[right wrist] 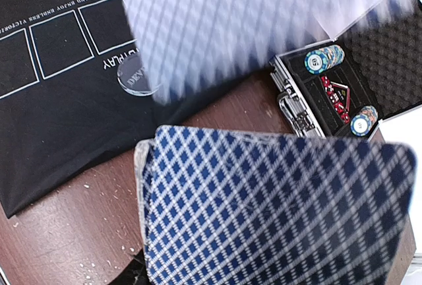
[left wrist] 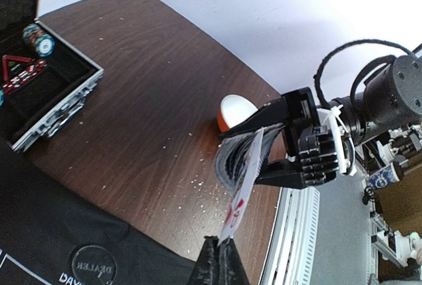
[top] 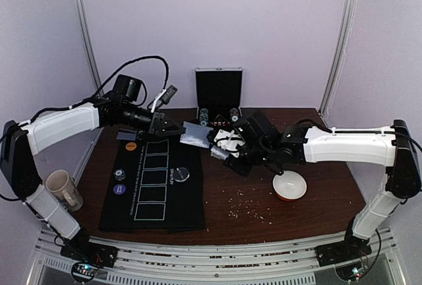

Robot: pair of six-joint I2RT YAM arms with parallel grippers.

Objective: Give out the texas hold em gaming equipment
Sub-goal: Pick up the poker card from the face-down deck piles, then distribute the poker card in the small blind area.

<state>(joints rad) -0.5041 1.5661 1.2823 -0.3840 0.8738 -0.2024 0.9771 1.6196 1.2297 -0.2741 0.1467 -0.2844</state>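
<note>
My left gripper (top: 175,128) is shut on the edge of one playing card (top: 196,133), grey-blue backed and white faced with red marks (left wrist: 239,206). The card's far end is clear of the deck (left wrist: 232,158). My right gripper (top: 221,142) is shut on that deck, which fills the right wrist view (right wrist: 277,212) and hides the fingers. The pulled card shows blurred above it (right wrist: 250,28). On the black mat (top: 184,212) lie an orange chip (top: 130,145), a dark chip (top: 120,176), a purple button (top: 119,189) and a clear dealer button (top: 180,174).
An open black case (top: 219,90) with chip stacks (right wrist: 323,59) stands behind the grippers. A white bowl with a red outside (top: 289,185) sits right of the mat. A beige mug (top: 62,189) stands at the left. Crumbs lie scattered on the brown table (top: 250,222).
</note>
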